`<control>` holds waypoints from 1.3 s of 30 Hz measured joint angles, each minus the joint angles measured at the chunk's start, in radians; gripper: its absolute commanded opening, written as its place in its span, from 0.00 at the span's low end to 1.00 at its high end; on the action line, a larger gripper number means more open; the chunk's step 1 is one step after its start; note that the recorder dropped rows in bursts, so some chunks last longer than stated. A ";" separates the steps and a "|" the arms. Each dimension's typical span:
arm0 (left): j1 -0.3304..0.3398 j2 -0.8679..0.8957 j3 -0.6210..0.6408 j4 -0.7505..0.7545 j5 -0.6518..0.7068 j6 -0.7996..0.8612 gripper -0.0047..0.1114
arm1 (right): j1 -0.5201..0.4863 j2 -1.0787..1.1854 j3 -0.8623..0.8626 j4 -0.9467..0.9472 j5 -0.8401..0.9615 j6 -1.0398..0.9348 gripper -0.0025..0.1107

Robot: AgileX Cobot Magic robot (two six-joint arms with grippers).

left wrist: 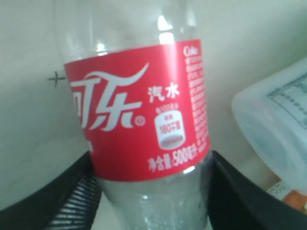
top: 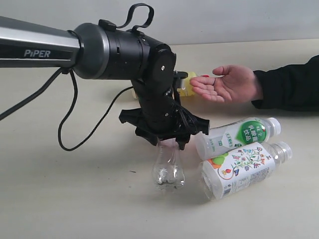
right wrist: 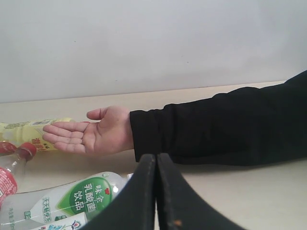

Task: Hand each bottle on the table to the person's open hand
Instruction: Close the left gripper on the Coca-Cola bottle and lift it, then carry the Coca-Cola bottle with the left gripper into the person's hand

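My left gripper (top: 167, 141) is shut on the clear bottle (top: 168, 172) with the red label (left wrist: 139, 115). Its black fingers (left wrist: 72, 201) press both sides of the body, and the base hangs close to the table (top: 75, 199). The person's open hand (top: 227, 83) waits palm up at the back right, also in the right wrist view (right wrist: 91, 134). The yellow-labelled bottle (top: 186, 87) lies by that hand's fingertips. The green-labelled bottle (top: 239, 134) and the floral one (top: 244, 167) lie side by side. My right gripper (right wrist: 156, 158) is shut and empty, and out of the exterior view.
A black sleeve (top: 289, 84) stretches in from the right edge. A black cable (top: 70, 124) loops down from the left arm over the tabletop. A pale wall (right wrist: 153, 43) stands behind the table's far edge.
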 measured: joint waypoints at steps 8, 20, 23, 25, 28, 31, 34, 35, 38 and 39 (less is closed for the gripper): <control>0.000 -0.105 -0.032 0.000 0.041 0.000 0.04 | 0.000 0.000 0.000 0.000 0.000 0.000 0.02; 0.000 -0.140 -0.166 -0.138 -0.010 -0.035 0.04 | 0.000 0.000 0.000 0.000 0.000 0.000 0.02; 0.000 -0.140 -0.187 -0.176 -0.101 -0.035 0.04 | 0.000 0.000 0.000 0.000 0.000 0.000 0.02; 0.000 -0.140 -0.193 -0.205 -0.172 -0.037 0.04 | 0.000 0.000 0.000 0.000 0.000 0.000 0.02; 0.000 -0.126 -0.196 -0.272 -0.283 -0.037 0.04 | 0.000 0.000 0.000 0.000 0.000 0.000 0.02; 0.000 -0.088 -0.196 -0.353 -0.397 -0.039 0.04 | 0.000 0.000 0.000 0.000 0.000 0.000 0.02; 0.000 -0.039 -0.196 -0.433 -0.485 -0.039 0.04 | 0.000 0.000 0.000 0.000 0.000 0.000 0.02; 0.000 -0.027 -0.196 -0.453 -0.503 -0.039 0.04 | 0.000 0.000 0.000 0.000 0.000 0.000 0.02; 0.000 0.008 -0.196 -0.480 -0.550 -0.039 0.04 | 0.000 0.000 0.000 0.000 0.000 0.000 0.02; 0.000 0.020 -0.196 -0.485 -0.562 -0.039 0.04 | 0.000 0.000 0.000 0.000 0.000 0.000 0.02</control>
